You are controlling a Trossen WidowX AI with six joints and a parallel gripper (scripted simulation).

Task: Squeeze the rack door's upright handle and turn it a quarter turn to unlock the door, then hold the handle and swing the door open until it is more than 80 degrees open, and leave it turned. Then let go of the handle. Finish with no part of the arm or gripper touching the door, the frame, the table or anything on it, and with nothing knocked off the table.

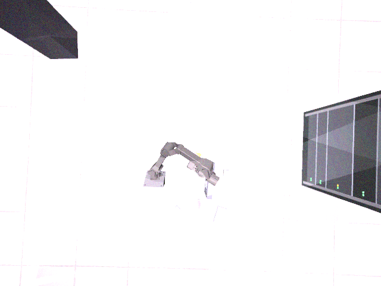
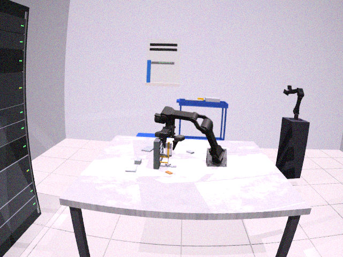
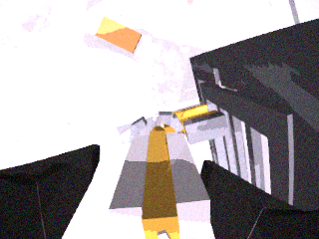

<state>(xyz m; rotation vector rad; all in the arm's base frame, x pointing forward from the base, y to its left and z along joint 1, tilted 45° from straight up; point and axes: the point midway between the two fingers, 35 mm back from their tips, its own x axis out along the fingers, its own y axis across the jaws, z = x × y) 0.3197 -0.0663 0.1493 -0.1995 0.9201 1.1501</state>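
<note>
The dark upright rack (image 2: 156, 155) (image 3: 259, 70) stands on the table, nearly edge-on in the exterior view. Its slotted face (image 3: 280, 149) is on the side toward the handle; I cannot tell the door's angle. The upright handle (image 2: 168, 149) (image 3: 159, 171), grey with a yellow stripe, stands out from that face on yellow and grey brackets (image 3: 199, 119). My gripper (image 2: 169, 144) (image 3: 152, 159) is open around the handle. In the wrist view a wide gap shows on the left of the handle. The right finger is close to it; I cannot tell if they touch.
An orange block (image 2: 168, 172) (image 3: 120, 36) lies near the handle's side of the rack. A small grey block (image 2: 138, 161) and flat grey plates (image 2: 131, 168) (image 2: 147, 148) lie beyond the rack. Another small grey piece (image 2: 190, 151) lies toward the arm's base (image 2: 216, 161) (image 1: 154, 179).
</note>
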